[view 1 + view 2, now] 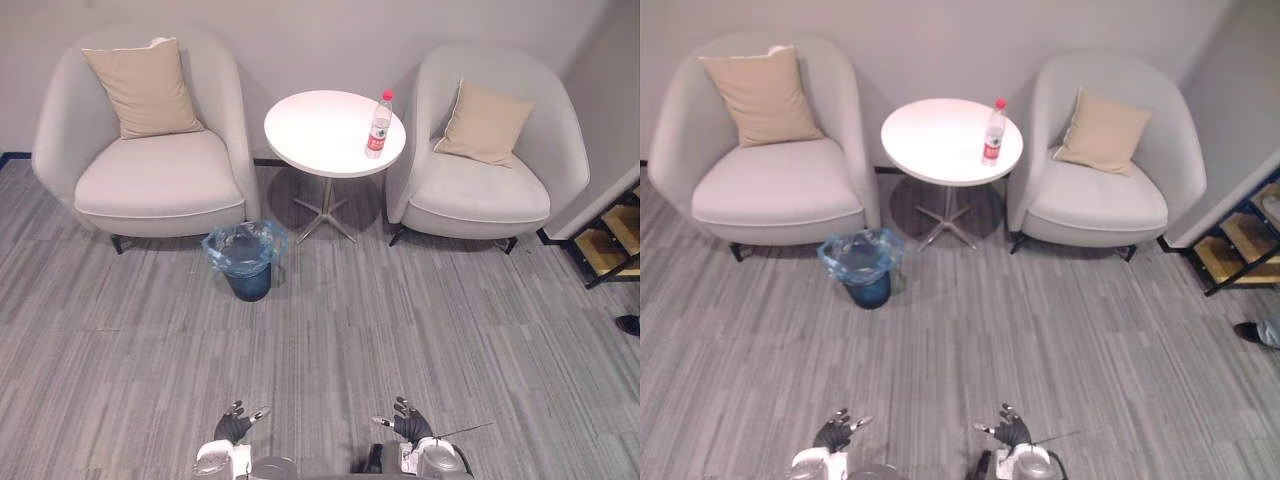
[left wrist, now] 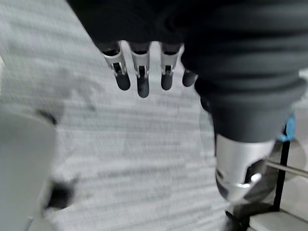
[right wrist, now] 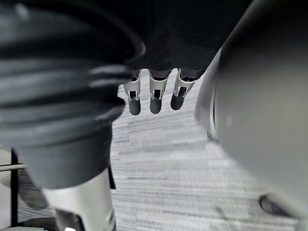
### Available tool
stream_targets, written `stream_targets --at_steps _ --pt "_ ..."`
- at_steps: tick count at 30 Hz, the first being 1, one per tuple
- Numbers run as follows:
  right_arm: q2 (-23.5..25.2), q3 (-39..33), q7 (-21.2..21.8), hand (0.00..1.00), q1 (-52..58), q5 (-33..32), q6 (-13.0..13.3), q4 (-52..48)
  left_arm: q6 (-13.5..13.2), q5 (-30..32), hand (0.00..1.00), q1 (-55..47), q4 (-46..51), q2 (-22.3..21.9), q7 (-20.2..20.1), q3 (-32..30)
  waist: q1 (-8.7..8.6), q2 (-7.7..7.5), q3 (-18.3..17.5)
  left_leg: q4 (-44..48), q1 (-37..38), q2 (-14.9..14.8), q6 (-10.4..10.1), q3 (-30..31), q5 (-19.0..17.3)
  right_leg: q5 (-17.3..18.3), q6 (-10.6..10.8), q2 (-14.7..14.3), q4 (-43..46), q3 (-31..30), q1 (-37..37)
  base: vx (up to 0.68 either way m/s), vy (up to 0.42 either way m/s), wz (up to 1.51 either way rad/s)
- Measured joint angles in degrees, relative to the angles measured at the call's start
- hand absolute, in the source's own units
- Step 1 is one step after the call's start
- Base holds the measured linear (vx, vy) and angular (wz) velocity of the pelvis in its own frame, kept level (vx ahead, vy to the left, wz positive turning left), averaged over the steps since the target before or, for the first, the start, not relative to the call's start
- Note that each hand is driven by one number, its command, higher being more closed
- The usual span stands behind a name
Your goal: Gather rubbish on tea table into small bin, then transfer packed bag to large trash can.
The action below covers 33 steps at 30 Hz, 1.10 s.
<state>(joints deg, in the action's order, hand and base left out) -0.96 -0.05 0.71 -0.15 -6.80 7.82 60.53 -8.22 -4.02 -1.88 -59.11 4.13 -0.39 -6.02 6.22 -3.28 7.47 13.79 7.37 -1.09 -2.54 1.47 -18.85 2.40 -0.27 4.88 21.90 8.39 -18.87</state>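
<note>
- Gathering looks not yet begun: a bottle (image 1: pixel 378 125) stands upright on the round table (image 1: pixel 310 135), near its right edge.
- The small bin (image 1: pixel 246 262), lined with a blue bag, sits on the floor near the table.
- The next move likely calls for walking closer.
- The left hand (image 1: pixel 233 428) and right hand (image 1: pixel 411 424) hang low, fingers relaxed apart, empty.

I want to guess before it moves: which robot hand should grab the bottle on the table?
Probably the right robot hand: the bottle stands on the right side of the table, ahead of it. The left robot hand hangs further left. Both are empty.
</note>
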Motion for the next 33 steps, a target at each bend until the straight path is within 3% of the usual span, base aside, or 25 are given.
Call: stream_targets --at_steps 1,3,5,6,7,9,11,14,16,17,19,21,23,24,25,27,29,32,33 --pt "-0.10 -0.15 0.07 0.00 0.15 0.00 -0.05 0.20 0.11 0.03 0.00 0.18 -0.36 -0.02 0.15 -1.08 0.02 -0.69 -0.17 0.03 1.09 -0.13 -0.71 0.90 -0.85 1.70 0.52 0.40 0.86 0.67 0.33 0.45 -0.292 0.36" --pt "-0.32 -1.63 0.26 0.00 -0.43 -0.01 0.07 0.58 0.04 0.28 0.00 0.04 -1.04 -1.63 0.13 -2.66 -0.16 2.66 -0.42 2.74 0.65 -3.89 -1.21 2.81 -1.15 3.96 -1.10 -2.33 0.38 3.47 2.62 0.46 -0.314 0.33" --pt "-1.37 -1.84 0.22 0.00 -0.60 -0.05 0.08 0.31 0.11 0.57 0.00 0.40 -0.85 -3.05 0.06 -4.46 -0.49 4.36 -0.08 13.24 -3.60 -5.27 -1.75 3.86 -0.71 5.12 -2.17 -4.37 -1.71 5.20 5.03 0.39 -0.271 0.33" --pt "-1.46 -1.39 0.08 0.00 -0.44 -0.08 -0.07 0.05 0.14 0.57 0.00 0.91 -0.61 -3.18 0.06 -4.77 -0.42 4.91 0.37 25.16 -8.71 -5.81 -1.86 3.77 2.27 5.98 -2.76 -5.13 -3.01 5.84 7.45 0.34 -0.203 0.17" --pt "-1.32 -0.78 -0.35 0.00 -0.24 -0.50 -0.09 -0.31 0.15 0.55 0.00 0.82 -0.41 -2.94 0.11 -4.70 -0.05 5.04 1.28 35.85 -13.15 -6.96 -0.94 3.35 4.66 6.60 -3.49 -5.55 -4.25 5.99 10.73 0.38 -0.189 0.11" --pt "-1.25 -0.24 -0.80 0.00 -0.18 -1.17 -0.15 -0.94 0.08 0.54 0.00 0.77 1.08 -2.29 0.12 -4.13 0.26 4.10 2.28 43.45 -18.80 -8.24 -0.27 0.50 2.68 7.92 -4.02 -5.73 -6.78 6.09 15.64 0.29 -0.116 0.09" --pt "-1.34 -0.49 -0.93 0.00 -0.14 -2.23 -0.14 -1.01 -0.09 0.48 0.00 0.54 2.37 -2.29 0.11 -4.13 0.48 3.63 2.58 40.80 -23.35 -8.40 -1.19 -1.78 1.57 8.20 -3.77 -5.65 -9.53 6.22 19.12 0.21 -0.069 0.06" --pt "-1.26 -0.93 -1.21 0.00 -0.44 -2.34 -0.17 -1.05 -0.35 0.44 0.00 0.65 3.19 -2.71 0.13 -4.11 1.14 3.86 2.55 25.18 -27.48 -5.99 -0.87 -5.92 1.98 9.86 -2.93 -4.80 -11.44 5.61 21.35 0.24 0.067 -0.03" --pt "-1.40 -0.91 -1.31 0.00 -0.51 -2.33 -0.15 -0.94 -0.36 0.40 0.00 0.54 3.28 -2.90 0.12 -4.08 1.95 3.87 2.41 12.83 -27.05 -2.97 -0.58 -6.10 6.06 11.12 -1.31 -3.83 -11.84 4.63 22.27 0.32 0.159 -0.22" --pt "-1.64 -0.87 -1.35 0.00 -0.97 -2.31 -0.14 -0.32 -0.56 -0.18 0.00 0.56 3.21 -2.91 0.12 -4.10 3.33 3.78 2.26 10.14 -25.53 -1.70 1.54 -6.06 11.53 11.89 -0.22 -3.41 -12.08 2.50 22.76 0.35 0.177 -0.42" --pt "-0.93 0.46 -1.27 0.00 -1.58 -2.17 -0.13 0.07 -1.03 -0.63 0.00 0.63 3.28 -2.48 0.06 -4.21 3.71 2.19 2.01 11.57 -25.43 -1.04 2.97 -8.55 8.94 12.37 1.22 -1.99 -11.94 0.25 23.06 0.38 0.166 -0.46" --pt "-0.58 0.84 -0.94 0.00 -1.87 -2.11 -0.12 -0.35 -1.02 -0.62 0.00 0.99 3.32 -2.74 0.06 -4.09 4.97 1.89 1.87 14.92 -23.83 -1.30 3.95 -11.03 5.14 13.34 2.76 -0.95 -6.65 -2.90 22.55 0.44 0.207 -0.55" --pt "-0.33 0.86 -0.65 0.00 -1.23 -2.02 -0.01 -1.05 -0.95 -0.54 0.00 0.97 2.74 -2.30 0.00 -3.13 4.84 1.63 1.66 14.40 -20.20 -0.96 4.54 -11.97 2.44 13.91 4.69 0.14 6.19 -4.14 18.77 0.35 0.187 -0.26" --pt "-0.17 0.86 -0.59 0.00 -0.46 -1.84 0.14 -1.23 -0.82 -0.53 0.00 0.97 2.18 -1.49 -0.11 -1.49 4.41 1.40 1.53 14.31 -17.68 -0.69 4.64 -11.80 0.59 11.82 7.84 1.57 19.29 -3.86 13.74 0.33 0.125 0.01" --pt "-0.06 0.86 -0.49 0.00 0.18 -1.59 0.12 -1.21 -0.61 -0.50 0.00 0.88 2.06 -1.16 -0.13 -1.03 4.25 1.05 1.32 14.21 -16.02 -0.41 4.65 -11.63 -0.31 11.45 8.38 2.50 25.35 -3.49 11.42 0.35 0.094 0.13" --pt "0.26 0.67 -0.30 0.00 1.93 -0.74 0.09 -1.26 0.02 -0.49 0.00 0.51 2.02 -0.32 -0.11 -0.77 3.60 0.15 0.82 11.41 -10.95 0.25 4.62 -11.01 -1.15 12.84 6.45 5.16 31.48 0.19 7.59 0.38 0.011 0.24" --pt "0.28 0.08 -0.28 0.00 1.89 -0.19 0.15 -1.09 0.12 -0.48 0.00 0.45 1.13 -0.14 -0.11 -0.98 2.60 0.07 0.67 8.17 -6.85 -0.43 4.54 -9.88 -1.11 14.32 4.31 5.91 27.86 5.11 6.46 0.41 -0.060 0.31" --pt "0.25 -0.31 -0.07 0.00 1.11 0.09 0.13 -0.87 0.15 -0.50 0.00 0.42 0.93 -0.81 -0.21 -1.65 1.94 1.00 0.76 4.10 -2.23 -2.64 3.52 -8.60 -1.31 14.11 2.89 3.69 16.07 7.44 3.19 0.42 -0.125 0.23" --pt "0.20 -0.47 -0.03 0.00 0.46 0.09 0.11 -0.75 0.14 -0.51 0.00 0.41 0.72 -0.95 -0.21 -1.62 1.41 1.42 0.88 3.12 -1.01 -3.66 3.28 -8.13 -1.33 12.08 2.21 1.72 10.53 6.21 1.91 0.40 -0.171 0.25"
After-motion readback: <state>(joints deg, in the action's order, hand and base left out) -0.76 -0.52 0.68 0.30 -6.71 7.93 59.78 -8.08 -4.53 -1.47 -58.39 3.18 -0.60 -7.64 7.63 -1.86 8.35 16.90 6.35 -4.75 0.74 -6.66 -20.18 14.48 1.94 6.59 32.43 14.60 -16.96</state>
